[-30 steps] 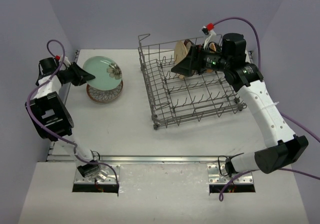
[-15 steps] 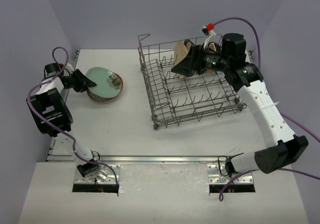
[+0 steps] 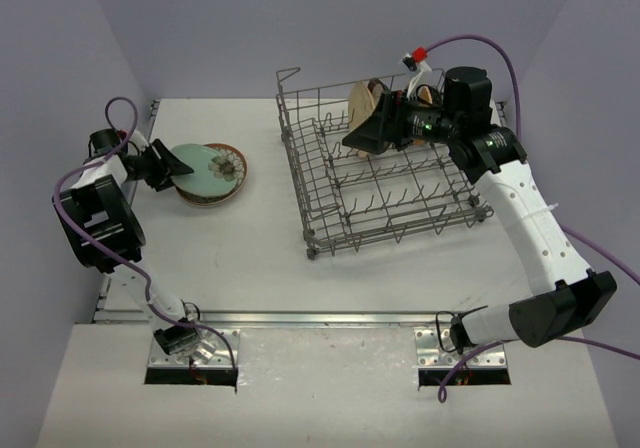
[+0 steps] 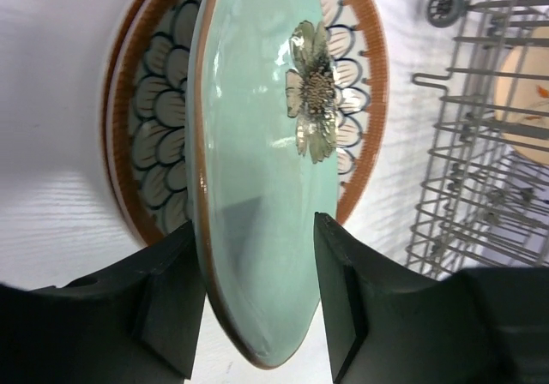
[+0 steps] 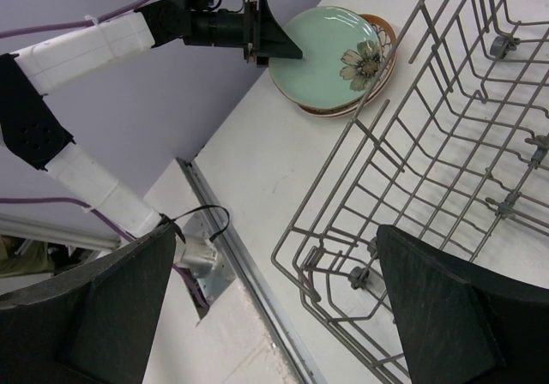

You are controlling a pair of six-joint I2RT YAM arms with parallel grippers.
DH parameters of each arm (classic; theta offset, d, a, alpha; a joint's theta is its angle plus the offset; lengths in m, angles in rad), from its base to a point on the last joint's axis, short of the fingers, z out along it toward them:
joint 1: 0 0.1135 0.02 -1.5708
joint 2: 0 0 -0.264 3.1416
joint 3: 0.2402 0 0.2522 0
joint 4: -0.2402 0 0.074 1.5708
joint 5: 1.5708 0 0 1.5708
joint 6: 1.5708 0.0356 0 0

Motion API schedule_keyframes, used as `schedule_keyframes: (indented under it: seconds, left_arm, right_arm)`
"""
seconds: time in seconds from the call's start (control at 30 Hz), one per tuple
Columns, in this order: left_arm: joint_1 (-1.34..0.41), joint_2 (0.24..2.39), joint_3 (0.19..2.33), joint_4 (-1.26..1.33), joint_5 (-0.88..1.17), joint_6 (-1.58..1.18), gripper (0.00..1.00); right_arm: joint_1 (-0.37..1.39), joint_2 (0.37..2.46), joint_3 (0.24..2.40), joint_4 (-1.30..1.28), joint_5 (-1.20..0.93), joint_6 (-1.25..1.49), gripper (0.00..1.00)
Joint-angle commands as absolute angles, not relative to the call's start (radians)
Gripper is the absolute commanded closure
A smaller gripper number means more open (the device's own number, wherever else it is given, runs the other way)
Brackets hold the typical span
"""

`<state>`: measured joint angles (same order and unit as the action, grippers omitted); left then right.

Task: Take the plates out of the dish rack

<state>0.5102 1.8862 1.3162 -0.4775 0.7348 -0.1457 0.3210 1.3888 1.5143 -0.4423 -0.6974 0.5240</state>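
A wire dish rack [image 3: 400, 208] fills the right of the white desk [image 3: 260, 258], a tan plate [image 3: 362, 103] upright at its back. The right end effector [image 3: 365, 133] hovers beside it, spread wide and empty. At left, a green plate [image 3: 207, 164] rests on patterned plates [image 3: 215, 196], the left end effector [image 3: 178, 160] parted loosely around its rim.

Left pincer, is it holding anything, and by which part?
The green plate's near rim sits between the left pincer's fingers, the plate resting on the patterned plate. They no longer grip it.
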Motion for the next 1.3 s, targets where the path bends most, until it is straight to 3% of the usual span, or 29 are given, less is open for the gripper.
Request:
schedule_keyframes:
  seconds: [0.0,0.2,0.3,0.47,0.67,0.83,0.97,1.07,1.27]
  left_arm:
    - [0.51,1.816,1.315,-0.458,0.634,-0.066,0.53]
    - [0.506,1.762,1.298,-0.446,0.464,-0.018,0.41]
    - [0.503,1.752,1.295,-0.448,0.404,-0.005,0.3]
    - [0.502,1.713,1.27,-0.411,0.335,0.029,0.29]
    - [0.468,1.63,1.24,-0.323,0.082,0.106,0.42]
    - [0.445,1.661,1.279,-0.336,-0.113,0.187,0.72]
    - [0.426,1.698,1.279,-0.361,-0.149,0.222,0.85]
    - [0.403,1.732,1.274,-0.377,-0.16,0.228,0.87]
    - [0.358,1.813,1.275,-0.408,-0.101,0.209,0.79]
  right_arm:
    - [0.318,1.39,1.512,-0.417,-0.715,0.523,0.01]
    - [0.318,1.396,1.514,-0.413,-0.723,0.526,0.01]
    - [0.318,1.394,1.509,-0.411,-0.722,0.527,0.01]
    - [0.318,1.385,1.495,-0.41,-0.717,0.523,0.01]
    - [0.318,1.379,1.483,-0.408,-0.71,0.52,0.01]
    - [0.319,1.381,1.485,-0.407,-0.706,0.518,0.01]
    - [0.318,1.384,1.486,-0.408,-0.698,0.518,0.01]
    - [0.318,1.389,1.492,-0.412,-0.696,0.515,0.01]
    - [0.318,1.393,1.499,-0.422,-0.681,0.506,0.01]
